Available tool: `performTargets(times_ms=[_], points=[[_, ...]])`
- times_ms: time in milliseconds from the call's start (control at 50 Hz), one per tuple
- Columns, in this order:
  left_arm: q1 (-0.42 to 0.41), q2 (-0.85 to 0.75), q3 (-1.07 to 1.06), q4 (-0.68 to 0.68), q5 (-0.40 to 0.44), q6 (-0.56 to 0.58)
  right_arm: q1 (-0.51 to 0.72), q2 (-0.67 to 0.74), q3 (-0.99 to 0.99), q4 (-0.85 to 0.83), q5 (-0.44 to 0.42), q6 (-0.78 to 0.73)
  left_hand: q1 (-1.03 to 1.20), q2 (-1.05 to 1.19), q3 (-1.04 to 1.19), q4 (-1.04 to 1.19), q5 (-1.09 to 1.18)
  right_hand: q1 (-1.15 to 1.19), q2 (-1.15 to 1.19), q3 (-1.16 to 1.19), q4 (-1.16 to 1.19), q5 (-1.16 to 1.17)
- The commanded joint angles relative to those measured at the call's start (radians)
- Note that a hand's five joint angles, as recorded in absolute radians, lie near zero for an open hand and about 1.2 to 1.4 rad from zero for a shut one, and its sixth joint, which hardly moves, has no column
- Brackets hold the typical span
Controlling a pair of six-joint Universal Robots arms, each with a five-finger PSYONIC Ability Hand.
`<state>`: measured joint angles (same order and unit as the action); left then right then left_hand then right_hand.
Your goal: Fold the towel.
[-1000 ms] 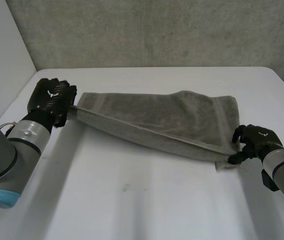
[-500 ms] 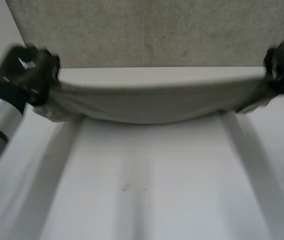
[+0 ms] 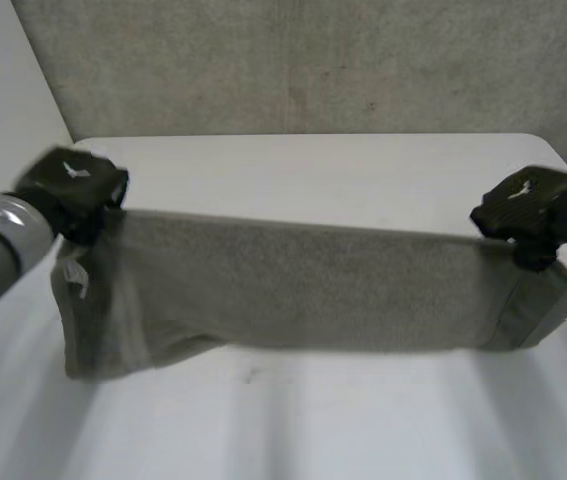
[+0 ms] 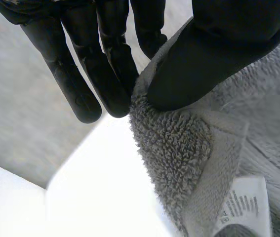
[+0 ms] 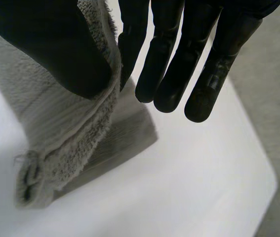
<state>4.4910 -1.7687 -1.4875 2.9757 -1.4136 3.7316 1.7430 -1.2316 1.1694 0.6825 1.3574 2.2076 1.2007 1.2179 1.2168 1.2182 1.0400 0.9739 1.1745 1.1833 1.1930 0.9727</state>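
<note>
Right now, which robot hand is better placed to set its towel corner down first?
Probably the left robot hand: its towel end hangs lower. The right robot hand holds its corner by the table edge.

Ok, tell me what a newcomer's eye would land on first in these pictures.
The grey towel hangs stretched wide between the two arms, over the white table. The left robot hand pinches one upper corner between thumb and fingers, and the right robot hand pinches the opposite one. A white label shows on the towel close to the left robot hand's corner.
</note>
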Motion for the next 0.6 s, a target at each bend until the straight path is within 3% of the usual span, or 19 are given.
performTargets(times_ms=[20, 60, 100, 120, 140, 160, 180, 200, 220, 240, 260, 300, 340, 420, 460, 540, 600], points=[[-0.003, -0.270, 0.235, 0.038, -0.004, 0.082, 0.056, 0.198, -0.180, -0.110, 0.057, 0.020, 0.196, 0.178, 0.179, 0.178, 0.182, 0.422, 0.222, 0.213, 0.203, 0.249], [-0.004, -0.293, 0.292, 0.083, -0.005, 0.080, 0.085, 0.254, -0.301, -0.249, 0.100, 0.046, 0.196, 0.178, 0.179, 0.178, 0.182, 0.422, 0.222, 0.213, 0.203, 0.249], [-0.013, -0.305, 0.364, 0.258, -0.004, 0.079, 0.098, 0.265, -0.363, -0.344, 0.132, 0.072, 0.196, 0.178, 0.179, 0.178, 0.182, 0.422, 0.222, 0.213, 0.203, 0.249], [-0.013, -0.305, 0.365, 0.259, -0.004, 0.079, 0.107, 0.264, -0.407, -0.462, 0.161, 0.110, 0.196, 0.178, 0.179, 0.178, 0.182, 0.422, 0.222, 0.213, 0.203, 0.249], [-0.019, -0.301, 0.371, 0.398, -0.004, 0.074, 0.107, 0.264, -0.407, -0.463, 0.161, 0.110, 0.196, 0.178, 0.179, 0.178, 0.182, 0.422, 0.222, 0.213, 0.203, 0.249], [-0.019, -0.301, 0.371, 0.399, -0.004, 0.074, 0.115, 0.248, -0.425, -0.597, 0.181, 0.154, 0.196, 0.178, 0.179, 0.178, 0.182, 0.422, 0.222, 0.213, 0.203, 0.249], [-0.022, -0.290, 0.366, 0.574, -0.008, 0.064, 0.118, 0.215, -0.406, -0.761, 0.190, 0.206, 0.196, 0.178, 0.179, 0.178, 0.182, 0.422, 0.222, 0.213, 0.203, 0.249], [-0.029, -0.269, 0.345, 0.747, -0.011, 0.042, 0.118, 0.215, -0.405, -0.762, 0.190, 0.207, 0.196, 0.178, 0.179, 0.178, 0.182, 0.422, 0.222, 0.213, 0.203, 0.249], [-0.029, -0.268, 0.345, 0.749, -0.011, 0.042, 0.109, 0.154, -0.346, -0.916, 0.192, 0.255, 0.196, 0.178, 0.179, 0.178, 0.182, 0.422, 0.222, 0.213, 0.203, 0.249], [-0.035, -0.229, 0.308, 0.905, -0.011, 0.012, 0.107, 0.080, -0.267, -1.071, 0.190, 0.295, 0.196, 0.178, 0.179, 0.178, 0.182, 0.422, 0.222, 0.213, 0.203, 0.249], [-0.038, -0.180, 0.282, 1.037, -0.014, -0.033, 0.107, 0.080, -0.266, -1.072, 0.190, 0.296, 0.196, 0.178, 0.179, 0.178, 0.182, 0.422, 0.222, 0.213, 0.203, 0.249], [-0.041, -0.149, 0.251, 1.096, -0.015, -0.077, 0.110, -0.033, -0.136, -1.271, 0.195, 0.331, 0.196, 0.178, 0.179, 0.178, 0.182, 0.422, 0.222, 0.213, 0.203, 0.249], [-0.032, -0.121, 0.236, 1.088, -0.013, -0.119, 0.112, -0.051, -0.105, -1.264, 0.190, 0.330, 0.196, 0.178, 0.179, 0.178, 0.182, 0.422, 0.222, 0.213, 0.203, 0.249], [-0.016, -0.101, 0.216, 0.905, -0.004, -0.188, 0.110, -0.054, -0.086, -1.157, 0.169, 0.333, 0.196, 0.178, 0.179, 0.178, 0.182, 0.422, 0.222, 0.213, 0.203, 0.249], [-0.010, -0.106, 0.211, 0.837, -0.002, -0.202, 0.109, -0.045, -0.068, -1.027, 0.129, 0.337, 0.196, 0.178, 0.179, 0.178, 0.182, 0.422, 0.222, 0.213, 0.203, 0.249], [-0.004, -0.117, 0.152, 0.699, 0.002, -0.203, 0.107, -0.028, -0.027, -0.944, 0.097, 0.333, 0.196, 0.178, 0.179, 0.178, 0.182, 0.422, 0.222, 0.213, 0.203, 0.249], [-0.004, -0.124, 0.121, 0.678, 0.002, -0.202, 0.107, -0.009, 0.030, -0.907, 0.080, 0.331, 0.196, 0.178, 0.179, 0.178, 0.182, 0.422, 0.222, 0.213, 0.203, 0.249]])
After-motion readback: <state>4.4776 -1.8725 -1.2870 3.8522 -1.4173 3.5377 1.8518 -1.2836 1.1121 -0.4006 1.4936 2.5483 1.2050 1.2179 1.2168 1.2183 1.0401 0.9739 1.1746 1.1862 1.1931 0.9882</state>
